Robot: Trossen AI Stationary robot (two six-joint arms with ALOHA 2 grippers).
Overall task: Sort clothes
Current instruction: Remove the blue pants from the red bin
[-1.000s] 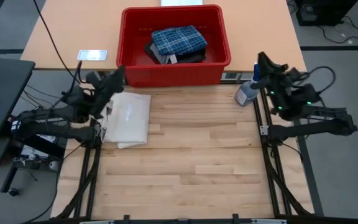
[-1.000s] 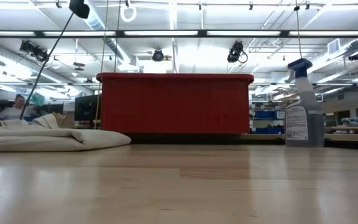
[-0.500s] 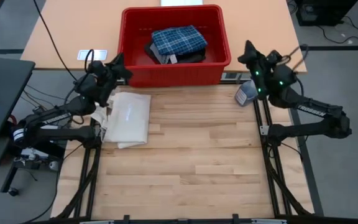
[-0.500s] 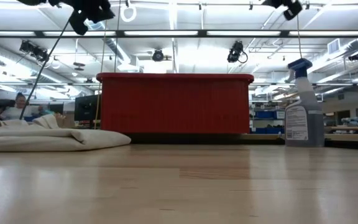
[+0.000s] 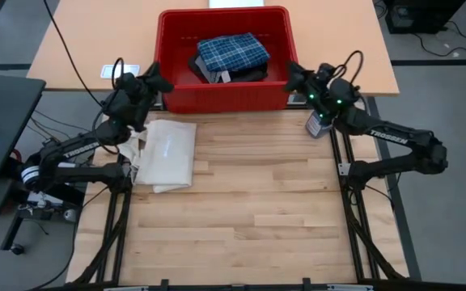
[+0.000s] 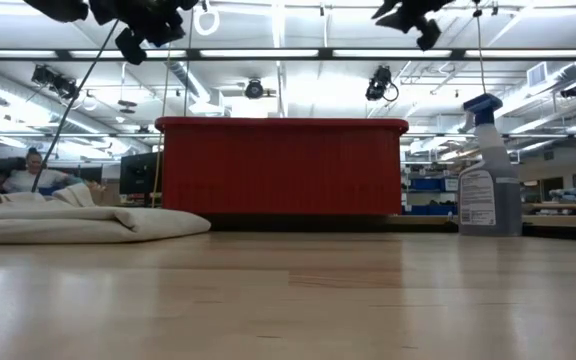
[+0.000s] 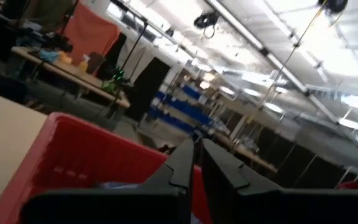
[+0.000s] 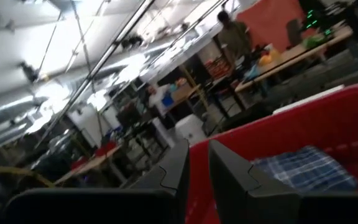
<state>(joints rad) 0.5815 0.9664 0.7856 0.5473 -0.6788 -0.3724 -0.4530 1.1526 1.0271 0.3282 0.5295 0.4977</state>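
Note:
A blue-and-white plaid cloth (image 5: 233,51) lies folded on top of dark grey and black fabric (image 5: 253,73) inside a red bin (image 5: 225,14) at the table's far edge. The right wrist view shows the plaid cloth (image 8: 306,169) inside the bin's wall (image 8: 328,124). My left gripper (image 5: 158,83) hovers shut above the bin's left wall, high in the low view (image 6: 128,45). My right gripper (image 5: 290,73) hovers above the bin's right wall, its fingers close together (image 8: 197,165). Neither touches anything.
A folded white tote bag (image 5: 168,152) lies on the wooden table by the left arm. A spray bottle (image 5: 320,123) stands at the table's right edge, under the right arm. A small white card (image 5: 120,71) lies left of the bin. People show in the room behind.
Both arms have moved in from their places at the table's sides. The left gripper has swung toward the bin's left wall. The right gripper has swung down and left, past the spray bottle, toward the bin's right wall. The clothes and the tote bag have stayed put.

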